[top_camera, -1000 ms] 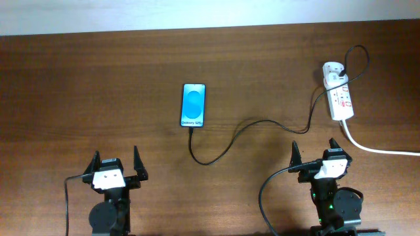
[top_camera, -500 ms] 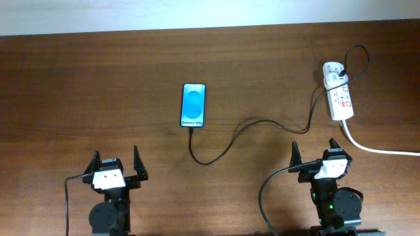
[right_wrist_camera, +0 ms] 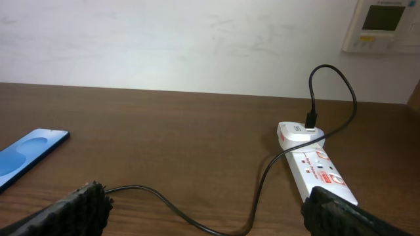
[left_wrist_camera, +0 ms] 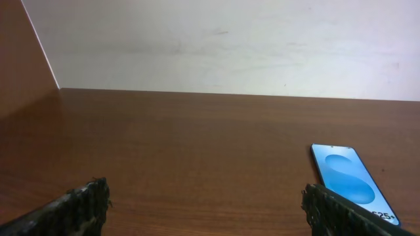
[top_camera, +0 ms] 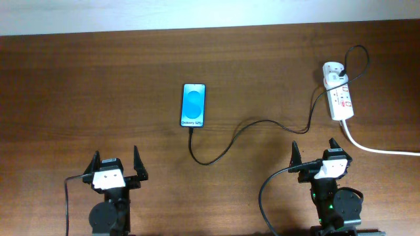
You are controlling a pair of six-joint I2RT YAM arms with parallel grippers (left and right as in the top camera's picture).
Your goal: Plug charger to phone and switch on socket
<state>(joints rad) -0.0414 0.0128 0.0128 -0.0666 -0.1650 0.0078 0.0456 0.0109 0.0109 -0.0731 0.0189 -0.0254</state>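
Nothing moved in 1 second: left claw (top_camera: 116,157) and right claw (top_camera: 314,145) stayed spread, empty, at 8 and 4 o'clock; charger (top_camera: 262,120), phone (top_camera: 193,105), socket (top_camera: 341,101) lay untouched.

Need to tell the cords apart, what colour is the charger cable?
The charger is black, clearest in the right wrist view.

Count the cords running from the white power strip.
2. The black charger cable runs from the socket's far end left to the phone; the thick white cord leaves its near end rightward.
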